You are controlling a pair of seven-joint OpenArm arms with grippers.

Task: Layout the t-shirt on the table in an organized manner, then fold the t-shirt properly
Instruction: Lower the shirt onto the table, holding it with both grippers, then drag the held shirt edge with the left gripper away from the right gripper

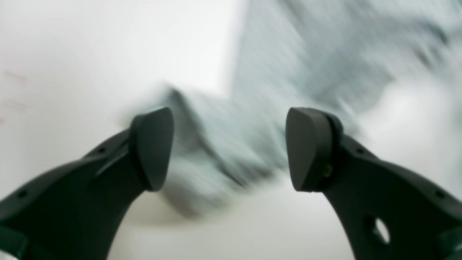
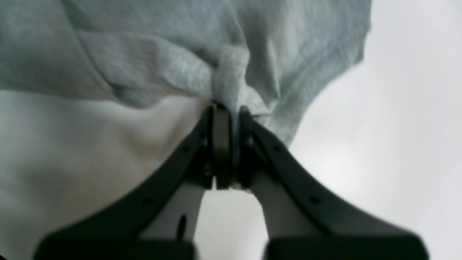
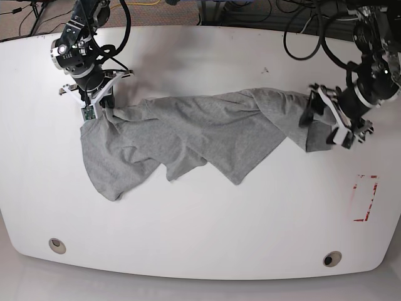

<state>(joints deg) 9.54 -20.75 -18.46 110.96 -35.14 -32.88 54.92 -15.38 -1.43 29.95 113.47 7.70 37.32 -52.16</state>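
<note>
The light grey t-shirt (image 3: 188, 135) lies crumpled and stretched in a long band across the white table (image 3: 200, 238). At the shirt's left end in the base view, my right gripper (image 3: 105, 108) is shut on a bunched fold of the fabric. The right wrist view shows this pinch close up, with the right gripper (image 2: 231, 112) closed on the t-shirt (image 2: 144, 54). My left gripper (image 3: 315, 127) stands open at the shirt's right end. In the left wrist view the left gripper (image 1: 229, 148) has its fingers wide apart, with the t-shirt (image 1: 288, 72) blurred beyond them. No lettering shows.
Two round grey grommet holes (image 3: 57, 245) (image 3: 332, 258) sit near the table's front edge. A red-outlined rectangle (image 3: 365, 197) is marked at the right, below the left arm. Cables hang past the table's far edge. A small dark mark (image 3: 265, 69) lies behind the shirt.
</note>
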